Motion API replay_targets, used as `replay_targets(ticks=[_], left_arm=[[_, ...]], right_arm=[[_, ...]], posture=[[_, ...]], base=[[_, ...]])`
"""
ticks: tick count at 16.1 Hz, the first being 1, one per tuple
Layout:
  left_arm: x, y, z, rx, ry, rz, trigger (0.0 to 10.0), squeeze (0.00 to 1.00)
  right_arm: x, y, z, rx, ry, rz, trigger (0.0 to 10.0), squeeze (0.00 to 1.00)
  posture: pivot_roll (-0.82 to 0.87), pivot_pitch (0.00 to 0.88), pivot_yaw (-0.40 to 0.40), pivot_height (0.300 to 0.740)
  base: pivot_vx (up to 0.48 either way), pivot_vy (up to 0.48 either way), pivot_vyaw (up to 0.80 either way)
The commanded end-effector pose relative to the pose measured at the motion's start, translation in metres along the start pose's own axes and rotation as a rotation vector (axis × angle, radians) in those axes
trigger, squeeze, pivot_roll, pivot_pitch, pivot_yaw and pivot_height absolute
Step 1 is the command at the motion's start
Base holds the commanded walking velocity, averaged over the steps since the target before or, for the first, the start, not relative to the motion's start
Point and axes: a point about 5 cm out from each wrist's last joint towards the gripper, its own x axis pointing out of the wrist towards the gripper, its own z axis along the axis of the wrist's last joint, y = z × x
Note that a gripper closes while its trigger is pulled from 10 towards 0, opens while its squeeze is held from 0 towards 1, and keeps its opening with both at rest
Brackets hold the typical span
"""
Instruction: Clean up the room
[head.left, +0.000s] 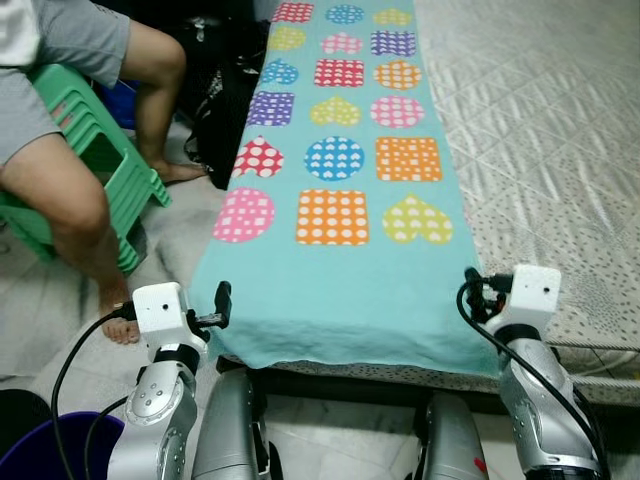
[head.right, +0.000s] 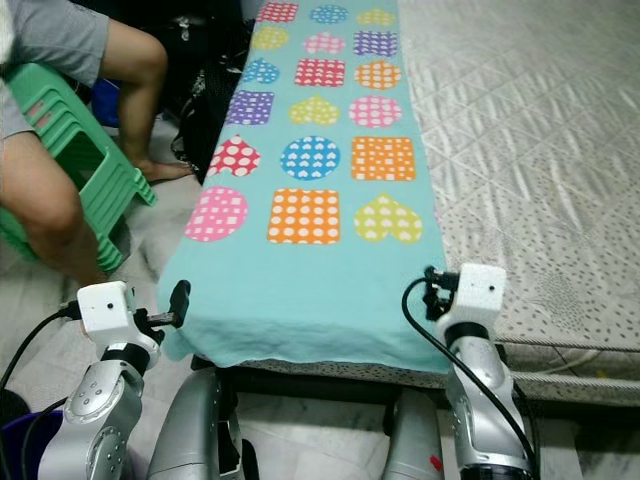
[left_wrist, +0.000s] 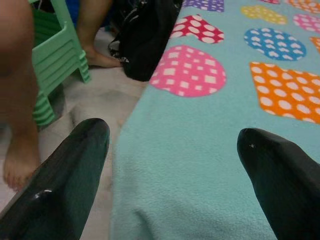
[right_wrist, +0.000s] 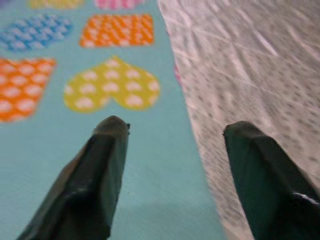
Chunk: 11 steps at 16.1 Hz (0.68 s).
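At the far left a person (head.left: 70, 120) is sitting on a green stool (head.left: 105, 165), bare legs bent, one foot resting on the floor (head.left: 190, 235) beside a black bag (head.left: 225, 110) that is leaning against the bed's side. A purple bin (head.left: 40, 445) is showing at the bottom left corner.

The left gripper (left_wrist: 172, 150) is hovering at the near left corner of the blanket (head.left: 340, 290). Its jaws are standing wide apart and holding nothing; one finger (left_wrist: 70, 175) is lying out over the floor, the other over the cloth, with the blanket's left edge running between them.

The blanket, teal with dotted hearts, circles and squares in many colours, is lying flat as a long strip down the left part of the bed (head.left: 540, 150), its near edge hanging over the bed's end.

The right gripper (right_wrist: 175, 132) is hovering at the blanket's near right corner. Its jaws are also spread wide and gripping nothing; one finger (right_wrist: 100, 170) is sitting above the teal cloth near a yellow heart, the other above the grey quilted bed cover, and the blanket's right edge is passing between them.
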Motion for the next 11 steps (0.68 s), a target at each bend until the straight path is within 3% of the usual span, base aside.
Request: replay_targets(ticks=[1, 2, 7, 11], left_arm=[[-0.001, 0.004, -0.003, 0.013, 0.008, 0.007, 10.0, 0.00], [0.001, 0.003, -0.004, 0.010, 0.010, 0.008, 10.0, 0.00], [0.008, 0.001, -0.005, 0.005, 0.004, -0.001, 10.0, 0.00], [0.011, 0.001, -0.003, 0.005, -0.009, -0.002, 10.0, 0.00]], right_arm=[[0.000, 0.000, 0.008, -0.003, -0.031, -0.002, 10.0, 1.00], [0.000, 0.003, 0.012, -0.001, -0.047, 0.014, 10.0, 0.00], [0.007, 0.006, 0.023, 0.039, -0.096, 0.024, 10.0, 0.00], [0.014, 0.005, 0.031, 0.026, -0.122, 0.019, 10.0, 0.00]], posture=[[-0.03, 0.096, 0.044, 0.545], [-0.04, 0.073, 0.050, 0.545], [-0.05, 0.038, 0.059, 0.545], [-0.05, 0.035, 0.062, 0.581]], base=[[0.000, 0.000, 0.00], [0.000, 0.000, 0.00], [0.000, 0.000, 0.00], [0.000, 0.000, 0.00]])
